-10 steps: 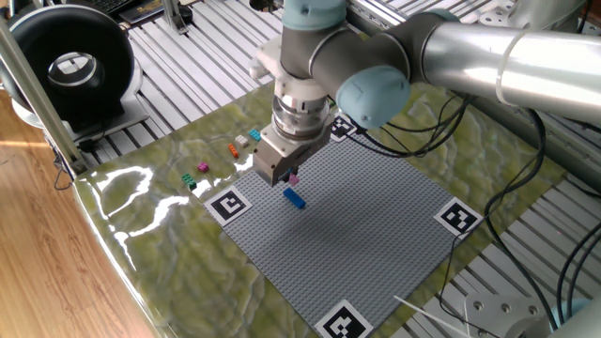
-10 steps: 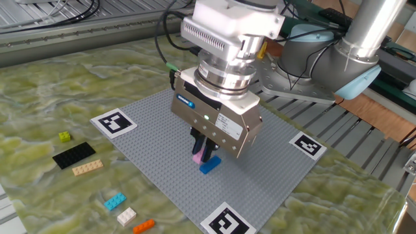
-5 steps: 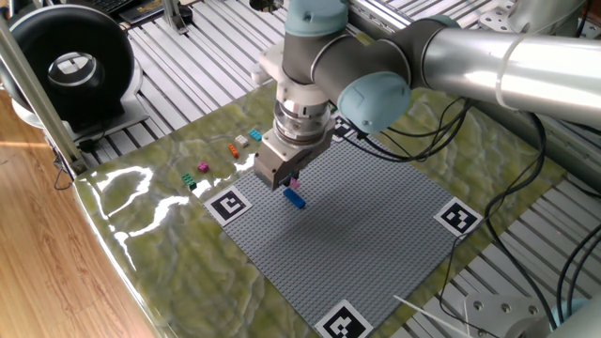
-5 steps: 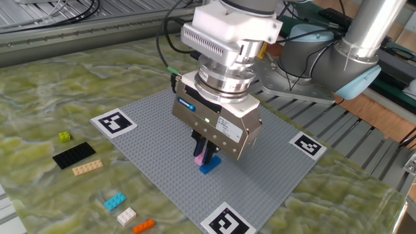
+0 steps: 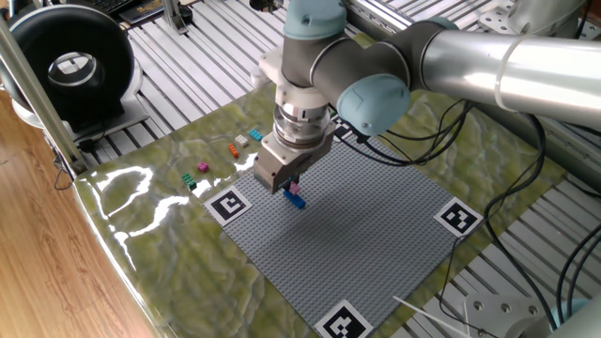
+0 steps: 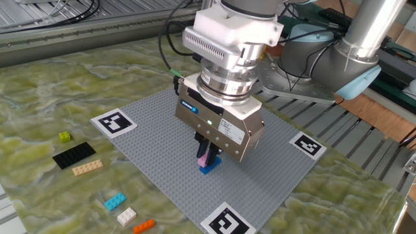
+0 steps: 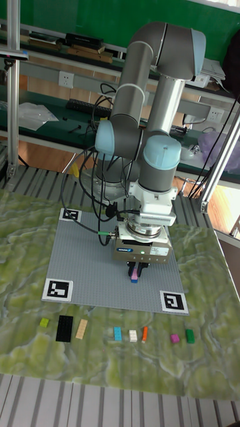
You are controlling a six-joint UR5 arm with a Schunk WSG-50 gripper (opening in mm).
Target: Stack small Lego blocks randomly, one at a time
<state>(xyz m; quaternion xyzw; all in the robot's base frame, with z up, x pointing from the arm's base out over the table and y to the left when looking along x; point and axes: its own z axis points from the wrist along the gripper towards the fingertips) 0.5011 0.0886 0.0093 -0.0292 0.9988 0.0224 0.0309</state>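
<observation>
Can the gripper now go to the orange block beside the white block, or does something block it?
Probably not yet: the gripper holds a pink block over the blue block. The orange block lies uncovered.

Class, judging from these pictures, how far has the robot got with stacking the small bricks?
Done: a blue brick sits on the grey baseplate. In hand: the gripper holds a pink brick in its jaws, right over the blue one; whether it is pressed home cannot be told. Left: loose bricks off the plate, such as the cyan, white and orange ones.
</observation>
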